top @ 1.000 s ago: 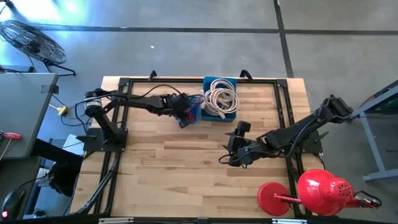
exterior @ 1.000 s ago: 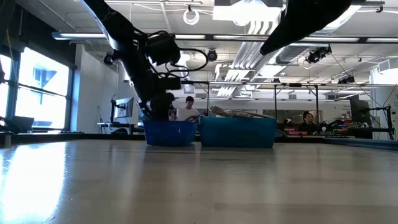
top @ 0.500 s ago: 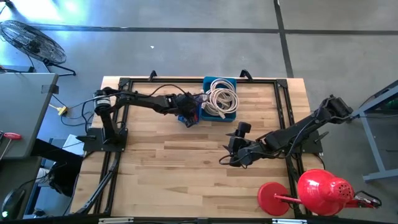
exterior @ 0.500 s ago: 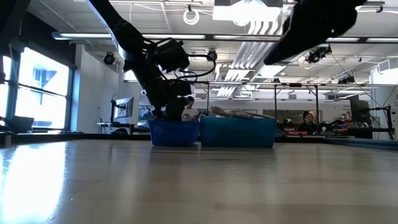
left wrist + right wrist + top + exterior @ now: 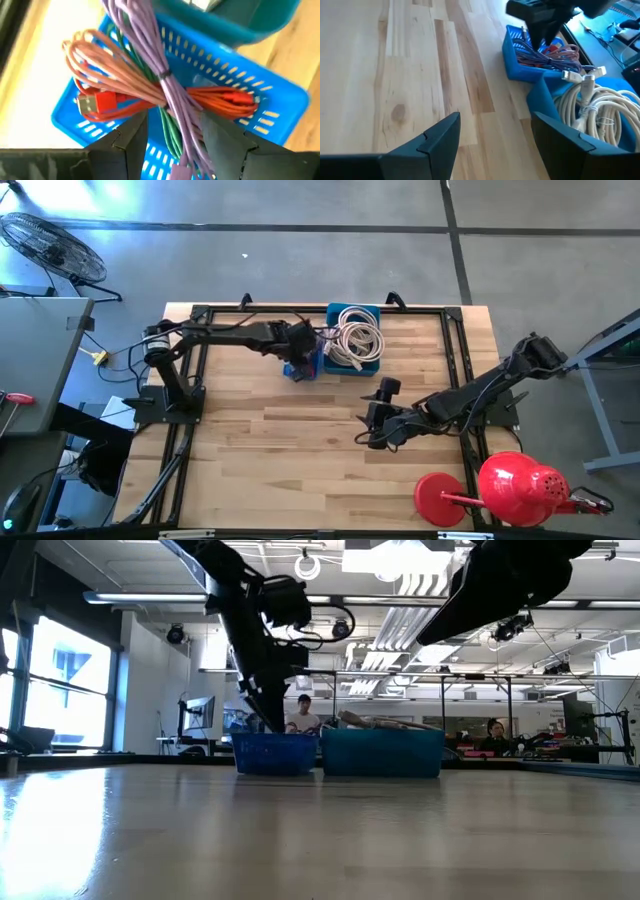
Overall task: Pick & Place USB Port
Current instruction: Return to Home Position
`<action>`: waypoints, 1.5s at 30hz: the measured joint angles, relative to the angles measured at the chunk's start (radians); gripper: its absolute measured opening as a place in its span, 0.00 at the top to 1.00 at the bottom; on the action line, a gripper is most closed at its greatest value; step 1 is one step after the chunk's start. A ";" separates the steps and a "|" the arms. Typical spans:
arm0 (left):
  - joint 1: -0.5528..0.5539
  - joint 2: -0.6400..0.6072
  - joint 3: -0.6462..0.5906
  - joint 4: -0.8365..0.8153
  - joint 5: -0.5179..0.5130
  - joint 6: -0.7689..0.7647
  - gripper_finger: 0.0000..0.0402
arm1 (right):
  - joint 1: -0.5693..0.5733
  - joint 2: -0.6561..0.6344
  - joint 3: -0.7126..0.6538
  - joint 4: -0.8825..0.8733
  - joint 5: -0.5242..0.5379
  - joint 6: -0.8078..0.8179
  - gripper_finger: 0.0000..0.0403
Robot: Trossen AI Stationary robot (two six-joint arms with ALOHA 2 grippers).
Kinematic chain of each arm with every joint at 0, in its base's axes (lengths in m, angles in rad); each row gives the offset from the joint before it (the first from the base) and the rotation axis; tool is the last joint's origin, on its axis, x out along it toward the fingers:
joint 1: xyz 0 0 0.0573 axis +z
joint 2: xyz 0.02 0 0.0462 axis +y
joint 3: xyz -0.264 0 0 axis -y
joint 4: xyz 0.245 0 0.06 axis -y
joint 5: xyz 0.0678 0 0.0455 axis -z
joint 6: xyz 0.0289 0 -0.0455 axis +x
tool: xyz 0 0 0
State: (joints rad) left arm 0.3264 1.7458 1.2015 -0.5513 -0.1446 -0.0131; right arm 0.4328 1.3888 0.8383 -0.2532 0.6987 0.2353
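A small blue slotted basket [image 5: 303, 367] [image 5: 275, 753] stands on the table against a teal bin [image 5: 352, 367] [image 5: 382, 752] of white cables [image 5: 355, 338]. It holds tied cable bundles: purple [image 5: 150, 45], orange [image 5: 220, 95], green [image 5: 167, 135], and a red USB plug [image 5: 92, 103]. My left gripper [image 5: 298, 348] [image 5: 172, 120] hangs open just above the basket, a finger on either side of the purple bundle. My right gripper [image 5: 372, 430] [image 5: 492, 135] is open over bare wood right of centre, aimed at the basket [image 5: 520, 70]. My left gripper comes at the purple bundle [image 5: 177, 107] from above, pointing down, one finger on each side and the bundle running along the gap. Green cable and basket floor show between the bundle and one finger [image 5: 135, 132]. Whether either finger touches it I cannot tell.
A red desk lamp and red disc [image 5: 520, 485] sit at the near right corner. Black frame rails [image 5: 190, 400] run along the table's edges. Bare wood lies across the middle and near side. People [image 5: 300, 718] sit in the room beyond.
My left gripper has risen from basket-rim height to above the basket and shifted toward the far edge. The basket slid a little toward the teal bin, then back. My right arm has dipped slightly.
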 joint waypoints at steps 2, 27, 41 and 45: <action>0.000 0.000 0.024 -0.022 0.004 0.014 0.56 | 0.000 0.000 0.000 0.004 -0.008 0.001 0.41; -0.048 -0.003 0.435 -0.949 -0.404 0.140 0.56 | 0.002 -0.206 0.000 0.249 -0.105 -0.153 0.41; -0.130 -0.114 0.430 -1.016 -0.522 0.171 0.57 | 0.001 -0.307 0.000 0.282 -0.256 -0.303 0.43; -0.131 -0.192 0.389 -1.017 -0.478 0.167 0.65 | 0.044 -0.351 0.000 0.255 -0.261 -0.354 0.55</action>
State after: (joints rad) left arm 0.1957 1.5539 1.5901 -1.5687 -0.6225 0.1535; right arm 0.4765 1.0380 0.8383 0.0015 0.4375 -0.1184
